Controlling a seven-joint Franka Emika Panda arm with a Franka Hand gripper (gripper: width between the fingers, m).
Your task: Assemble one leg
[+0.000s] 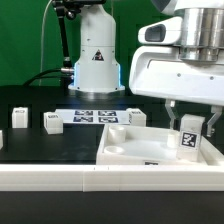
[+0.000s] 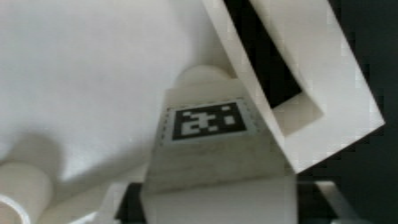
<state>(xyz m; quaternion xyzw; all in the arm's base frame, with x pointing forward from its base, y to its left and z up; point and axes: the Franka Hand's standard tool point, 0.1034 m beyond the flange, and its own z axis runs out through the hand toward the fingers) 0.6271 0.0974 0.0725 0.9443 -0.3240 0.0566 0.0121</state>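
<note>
My fingers (image 1: 188,129) are letting go of the small white plastic rectangular leg (image 1: 187,141) with its black-and-white square tag, leaving it upright at a corner of the large flat white panel (image 1: 135,147) on the black desk (image 1: 45,145). In the wrist view the leg (image 2: 214,150) fills the middle.

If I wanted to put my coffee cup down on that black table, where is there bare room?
The black table is bare in front of the small white legs, out to the tabletop panel. It is crowded at the exterior view's right, where the gripper is letting go of the leg on that panel.
</note>
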